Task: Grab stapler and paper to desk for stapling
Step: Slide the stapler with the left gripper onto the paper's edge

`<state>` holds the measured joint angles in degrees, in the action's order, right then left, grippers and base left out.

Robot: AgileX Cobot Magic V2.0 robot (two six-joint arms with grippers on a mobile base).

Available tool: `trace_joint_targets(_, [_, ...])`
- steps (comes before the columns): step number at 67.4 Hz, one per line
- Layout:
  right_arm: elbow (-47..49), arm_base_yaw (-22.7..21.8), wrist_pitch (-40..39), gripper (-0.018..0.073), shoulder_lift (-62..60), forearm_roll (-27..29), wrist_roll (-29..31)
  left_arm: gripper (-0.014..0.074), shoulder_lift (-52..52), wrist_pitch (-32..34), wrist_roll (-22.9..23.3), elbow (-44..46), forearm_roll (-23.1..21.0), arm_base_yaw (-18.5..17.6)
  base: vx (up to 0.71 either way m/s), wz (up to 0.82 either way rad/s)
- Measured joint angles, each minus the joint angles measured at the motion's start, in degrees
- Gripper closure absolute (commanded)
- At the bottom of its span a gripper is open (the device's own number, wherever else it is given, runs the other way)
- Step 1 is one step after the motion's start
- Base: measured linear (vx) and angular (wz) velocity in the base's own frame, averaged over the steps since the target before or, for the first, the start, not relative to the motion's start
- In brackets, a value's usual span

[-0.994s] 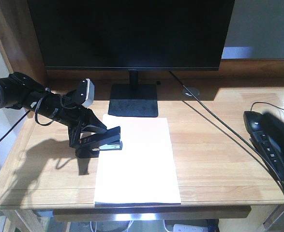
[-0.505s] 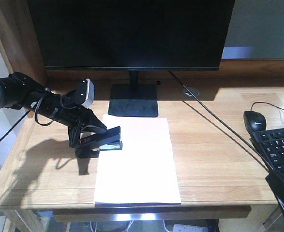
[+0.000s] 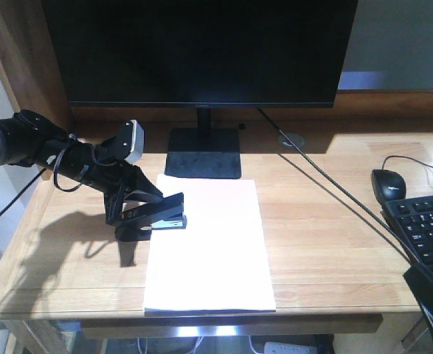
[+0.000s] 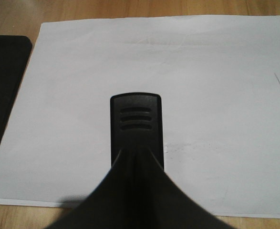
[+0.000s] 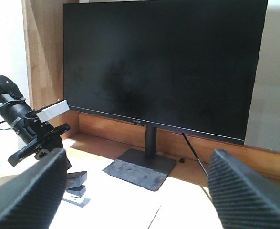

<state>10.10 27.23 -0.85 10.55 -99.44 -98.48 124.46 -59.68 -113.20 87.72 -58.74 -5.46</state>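
Note:
The white paper [image 3: 209, 251] lies flat on the wooden desk [image 3: 327, 243], in front of the monitor stand. My left gripper [image 3: 133, 212] is shut on the black stapler [image 3: 168, 214], whose nose reaches over the paper's left edge. In the left wrist view the stapler's ribbed end [image 4: 136, 119] sits over the paper [image 4: 211, 95], with the left gripper [image 4: 136, 164] closed behind it. My right gripper [image 5: 137, 200] stands wide open and empty, its fingers [image 5: 25, 191] apart, looking across at the stapler [image 5: 77, 183]. Only a dark part of the right gripper [image 3: 428, 295] shows at the desk's front right corner.
A large black monitor [image 3: 201, 51] on a square base [image 3: 203, 153] stands at the back. A black mouse [image 3: 388, 183] and keyboard [image 3: 426, 228] lie at the right, and a cable [image 3: 327, 184] runs diagonally across the desk. A wooden shelf side [image 3: 21, 66] rises at the left.
The right arm has dropped from over the mouse and keyboard to the desk's front right corner, uncovering them. The left gripper and the stapler have not moved.

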Motion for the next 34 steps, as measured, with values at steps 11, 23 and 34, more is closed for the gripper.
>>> trace_joint_targets(11, [0.00,0.00,0.00,-0.0022,0.00,0.00,0.00,0.0603,0.00,0.11,0.00,0.00,-2.38,-0.38,0.00,0.00])
trace_joint_targets(23, [0.00,0.00,0.00,-0.0022,0.00,0.00,0.00,0.0603,0.00,1.21,0.00,0.00,-2.50,-1.61,0.00,0.00])
trace_joint_targets(34, [0.00,0.00,0.00,-0.0022,0.00,0.00,0.00,0.0603,0.21,2.02,0.00,0.00,-2.50,-2.01,0.00,0.00])
